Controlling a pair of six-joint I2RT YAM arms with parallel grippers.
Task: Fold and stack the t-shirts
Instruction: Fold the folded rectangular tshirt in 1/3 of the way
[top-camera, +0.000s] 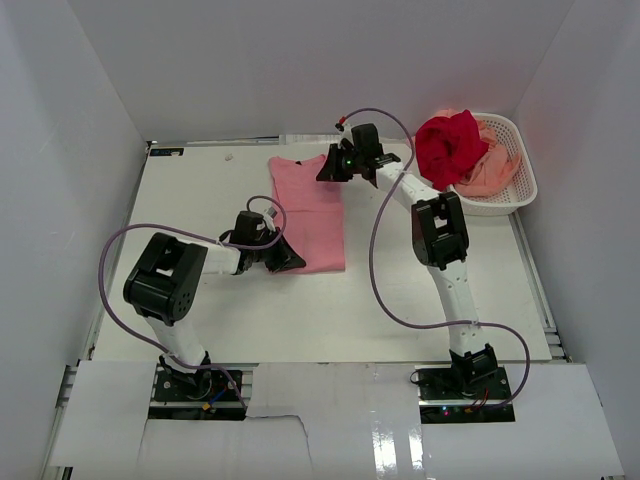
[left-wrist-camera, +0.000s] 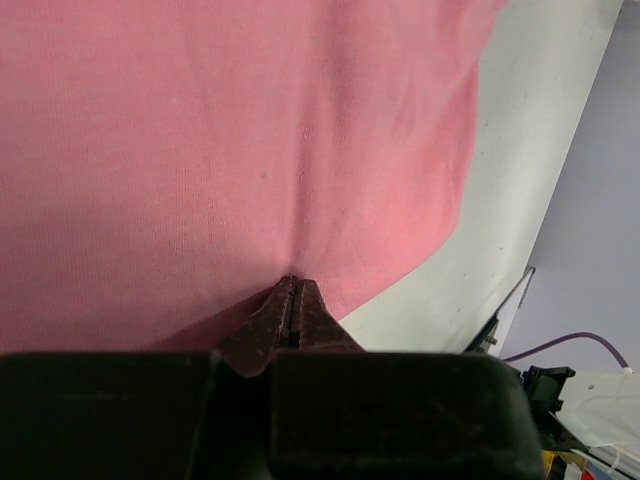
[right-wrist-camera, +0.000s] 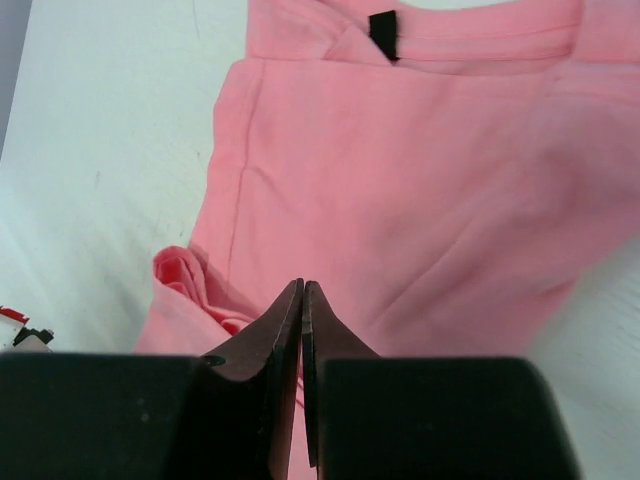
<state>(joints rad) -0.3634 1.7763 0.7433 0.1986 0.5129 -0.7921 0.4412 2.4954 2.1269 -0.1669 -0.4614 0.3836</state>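
Robotics lab cell: white panel walls (top-camera: 70, 150), table (top-camera: 200, 320) with bolted arms (top-camera: 440, 230).

The white table (top-camera: 190, 195) carries two things directly. A pink t-shirt (top-camera: 312, 215) lies flat just toward 12 o'clock of its middle, folded into a long narrow strip running from 12 to 6. A white lattice basket (top-camera: 492, 206) sits at 2 o'clock, well apart from the shirt, by the far right corner.

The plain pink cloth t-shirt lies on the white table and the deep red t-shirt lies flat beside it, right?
No. The plain pink cloth t-shirt lies on the white table, but the top view shows the deep red t-shirt bunched in the white plastic lattice basket.
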